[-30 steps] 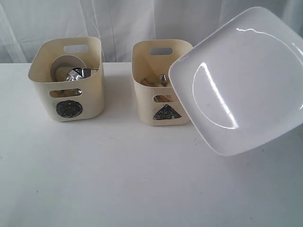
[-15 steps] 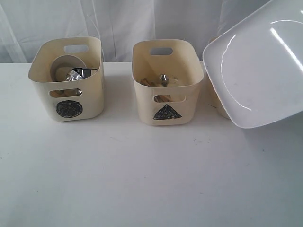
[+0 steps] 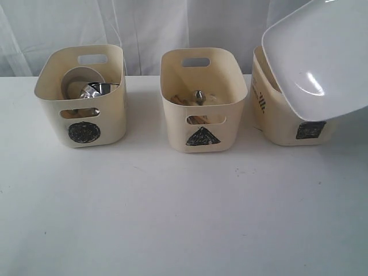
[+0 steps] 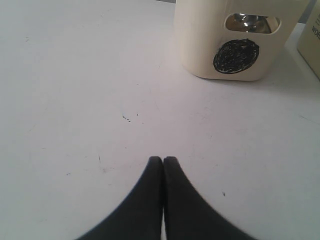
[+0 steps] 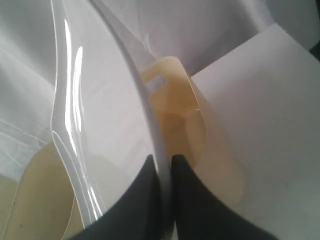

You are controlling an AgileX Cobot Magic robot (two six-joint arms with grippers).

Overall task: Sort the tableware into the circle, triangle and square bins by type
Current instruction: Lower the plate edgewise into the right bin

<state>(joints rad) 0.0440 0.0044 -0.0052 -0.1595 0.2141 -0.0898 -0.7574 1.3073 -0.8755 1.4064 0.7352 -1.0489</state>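
The large white squarish plate (image 3: 322, 54) hangs tilted over the square bin (image 3: 282, 121) at the right and hides most of its opening. My right gripper (image 5: 163, 159) is shut on the plate's rim (image 5: 145, 100), with the cream bin (image 5: 175, 115) below it. The circle bin (image 3: 80, 95) on the left holds a white bowl (image 3: 77, 80) and a steel mug (image 3: 99, 89). Wooden chopsticks (image 3: 179, 100) and steel cutlery (image 3: 199, 96) lie in the triangle bin (image 3: 201, 100) in the middle. My left gripper (image 4: 163, 160) is shut and empty above the table, short of the circle bin (image 4: 235, 40).
A white table (image 3: 172, 213) carries the three bins in a row in front of a white curtain (image 3: 149, 29). Gaps separate the bins. The edge of another bin (image 4: 311, 45) shows beside the circle bin in the left wrist view.
The plate has moved right and back, from in front of the triangle bin to over the square bin, uncovering that bin's front and its mark. The left gripper's motion cannot be judged.
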